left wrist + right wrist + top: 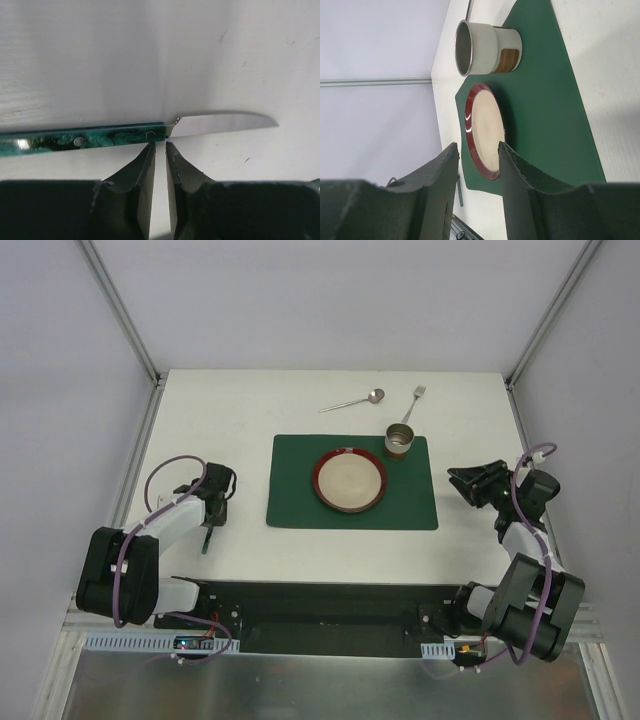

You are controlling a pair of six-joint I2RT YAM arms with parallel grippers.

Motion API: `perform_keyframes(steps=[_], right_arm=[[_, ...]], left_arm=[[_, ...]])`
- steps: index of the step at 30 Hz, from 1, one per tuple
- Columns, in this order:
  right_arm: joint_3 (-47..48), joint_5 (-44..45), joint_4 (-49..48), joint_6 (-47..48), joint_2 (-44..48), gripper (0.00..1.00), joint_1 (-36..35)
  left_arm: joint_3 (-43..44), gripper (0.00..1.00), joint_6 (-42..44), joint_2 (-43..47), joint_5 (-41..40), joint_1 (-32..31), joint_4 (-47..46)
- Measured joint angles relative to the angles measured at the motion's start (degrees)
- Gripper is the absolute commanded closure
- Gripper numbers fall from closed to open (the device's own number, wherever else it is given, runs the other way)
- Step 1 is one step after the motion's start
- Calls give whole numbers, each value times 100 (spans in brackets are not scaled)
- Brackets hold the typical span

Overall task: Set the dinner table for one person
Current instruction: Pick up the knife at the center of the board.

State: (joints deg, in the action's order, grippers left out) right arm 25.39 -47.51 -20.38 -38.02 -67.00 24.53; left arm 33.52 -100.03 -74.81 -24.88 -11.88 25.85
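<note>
1. Dark fingers of the left gripper are filling the bottom of the left wrist view. They are standing nearly closed, with only a thin slit between them, and are grasping nothing.
2. Just past their tips, a knife is lying flat on the white surface. Its marbled green handle is running off one side of that view and its steel blade is pointing to the other. Whether the tips are touching it cannot be told.
3. Beneath everything, the dinner table is spreading across the middle of the scene as a plain white top, with metal rails rising from its far left and far right corners.
4. At its centre a dark green placemat is lying flat. A red-rimmed plate is sitting in the middle of it, and a cup is standing upright on its far right corner.
5. Beyond the mat's far edge, a spoon and a fork are lying apart on the bare top, the spoon to the left of the fork.
6. On the right side of the table, the right gripper is sitting just right of the placemat, its fingers pointing left toward the plate, spread apart and empty.
7. Over the near left part of the table, the left arm is reaching out, well left of the placemat.
</note>
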Motion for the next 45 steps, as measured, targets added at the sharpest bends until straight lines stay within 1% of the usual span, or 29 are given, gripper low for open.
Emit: perform_keyframes(steps=[3,9,11,12,14,18,20,22,24,26,29,34,39,45], right_arm=[[-2,-17,2,-15,35,60,2],[-39,-52,2,-50,168,60,26],[-76,-59,9,-57,240,60,35],[-81,-59,7,-55,267,60,37],[-85,-59,7,-57,308,60,37],[-87,-59,9,-55,348,60,37],[-87,-59,9,-55,350,60,39],[-87,-59,11,-55,352,60,42],[-87,-68,11,-55,352,60,42],[-87,-81,11,-55,352,60,42],[-87,-101,13,-55,352,60,42],[-87,-142,11,-59,352,60,42],[-87,-157,11,-103,389,60,42],[-87,-205,4,-160,461,60,42]], left_arm=[[0,88,63,-44,55,76,-122],[144,84,382,-264,164,203,-374],[339,84,678,-481,251,234,-417],[470,86,855,-595,332,262,-433],[682,87,1213,-809,514,269,-461],[809,87,1685,-901,890,293,-505],[761,83,1834,-767,1001,293,-476],[581,79,1947,-435,1025,286,-367],[413,75,2011,4,1040,286,-254],[247,72,2090,634,1043,280,-155],[138,71,2232,1528,984,280,50],[96,71,2315,2371,935,280,487],[-278,71,2170,2658,946,280,802],[-352,70,1976,2205,966,280,964]])
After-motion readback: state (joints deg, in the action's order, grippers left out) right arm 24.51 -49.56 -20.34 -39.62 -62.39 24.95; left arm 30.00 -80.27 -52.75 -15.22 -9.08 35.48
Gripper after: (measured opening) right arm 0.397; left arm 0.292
